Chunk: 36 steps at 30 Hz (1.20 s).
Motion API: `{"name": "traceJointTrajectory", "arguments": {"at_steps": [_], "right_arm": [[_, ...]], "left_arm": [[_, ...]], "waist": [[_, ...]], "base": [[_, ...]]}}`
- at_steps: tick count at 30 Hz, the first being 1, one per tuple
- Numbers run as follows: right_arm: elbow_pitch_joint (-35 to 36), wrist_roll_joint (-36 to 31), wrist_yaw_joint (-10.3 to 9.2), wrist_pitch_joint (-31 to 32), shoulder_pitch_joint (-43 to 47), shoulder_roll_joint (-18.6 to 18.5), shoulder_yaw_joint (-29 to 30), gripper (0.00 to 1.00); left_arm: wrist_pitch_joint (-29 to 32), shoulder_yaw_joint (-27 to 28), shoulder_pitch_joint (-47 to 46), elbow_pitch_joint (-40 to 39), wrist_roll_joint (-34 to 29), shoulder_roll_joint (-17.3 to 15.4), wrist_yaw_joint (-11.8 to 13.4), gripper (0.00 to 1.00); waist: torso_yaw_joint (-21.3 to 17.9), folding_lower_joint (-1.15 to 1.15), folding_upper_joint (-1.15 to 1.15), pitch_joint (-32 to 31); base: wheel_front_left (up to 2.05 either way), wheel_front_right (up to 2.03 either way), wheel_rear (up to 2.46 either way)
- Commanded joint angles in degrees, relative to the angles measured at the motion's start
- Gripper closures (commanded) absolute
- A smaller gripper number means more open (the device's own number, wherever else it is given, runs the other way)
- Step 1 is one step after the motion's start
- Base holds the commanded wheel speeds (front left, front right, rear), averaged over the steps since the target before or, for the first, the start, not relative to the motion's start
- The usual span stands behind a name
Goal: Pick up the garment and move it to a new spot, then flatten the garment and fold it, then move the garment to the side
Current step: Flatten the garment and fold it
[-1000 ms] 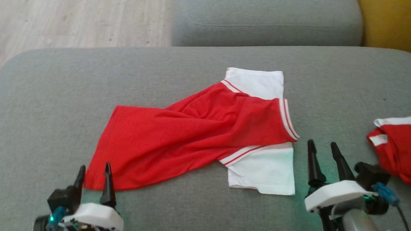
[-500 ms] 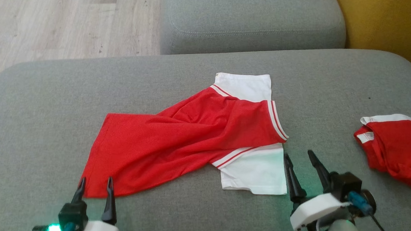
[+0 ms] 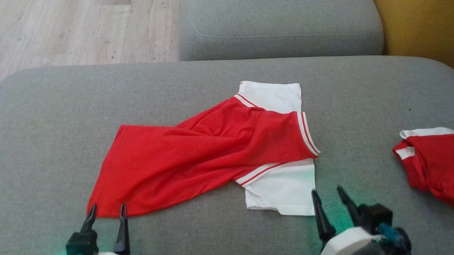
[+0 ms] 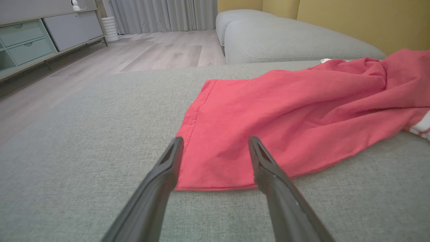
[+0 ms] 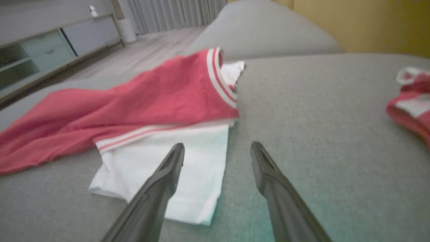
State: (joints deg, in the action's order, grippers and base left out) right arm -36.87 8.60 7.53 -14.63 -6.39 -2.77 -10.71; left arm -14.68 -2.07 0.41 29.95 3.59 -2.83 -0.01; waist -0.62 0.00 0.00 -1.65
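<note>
A red garment (image 3: 195,153) with white sleeves and red-striped trim lies rumpled across the grey sofa cushion (image 3: 51,108). Its red hem corner (image 4: 215,168) sits between the tips of my left gripper (image 3: 107,210), which stands open just short of the cloth at the lower left. My right gripper (image 3: 327,193) is open too, low at the right, its tips beside the near white sleeve (image 3: 285,187). In the right wrist view that sleeve (image 5: 174,168) lies under the left finger, and the open right gripper (image 5: 217,149) holds nothing.
A second red and white garment (image 3: 436,163) lies bunched at the cushion's right edge, also in the right wrist view (image 5: 411,104). Another grey cushion (image 3: 281,26) sits behind. Wooden floor (image 3: 63,24) lies to the far left, a yellow sofa back at the right.
Both grippers have drawn back toward the bottom of the view, the right one also shifting left toward the white sleeve. The camera has tilted slightly. The garment lies as before.
</note>
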Motion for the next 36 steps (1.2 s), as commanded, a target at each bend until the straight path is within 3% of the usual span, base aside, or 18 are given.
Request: {"name": "traceJointTrajectory", "arguments": {"at_steps": [1,19,21,28,36], "right_arm": [[-0.12,0.37,-0.04,-0.37,-2.32,-0.1,-1.86,0.0],[-18.19,2.24,-0.04,0.21,-6.71,-0.1,-7.59,0.02],[-20.32,2.6,-0.04,0.34,-7.07,-0.1,-7.94,1.0],[-23.04,1.08,-0.04,-0.27,-9.08,-0.15,-2.56,1.0],[-13.58,-2.08,-0.04,-0.35,-5.88,-2.8,5.7,1.0]], "left_arm": [[-0.31,1.21,-1.8,-1.44,0.3,-0.17,0.02,0.0],[-0.32,-1.04,-2.67,-0.62,2.39,-0.06,-0.07,0.0],[-0.32,-1.06,-2.8,-0.58,2.63,-0.06,0.0,0.0],[-0.32,-0.33,-3.04,-0.49,4.39,-0.05,0.26,0.0],[-0.32,1.16,-3.15,0.31,8.11,-0.05,0.53,0.0]], "waist": [[0.1,0.0,0.0,0.19],[3.09,0.0,0.0,1.93],[3.17,0.0,0.0,2.07],[2.4,0.0,0.0,2.48],[0.68,0.0,0.0,3.23]], "base": [[0.0,0.0,0.0],[0.0,0.0,0.0],[0.0,0.0,0.0],[0.0,0.0,0.0],[0.0,0.0,0.0]]}}
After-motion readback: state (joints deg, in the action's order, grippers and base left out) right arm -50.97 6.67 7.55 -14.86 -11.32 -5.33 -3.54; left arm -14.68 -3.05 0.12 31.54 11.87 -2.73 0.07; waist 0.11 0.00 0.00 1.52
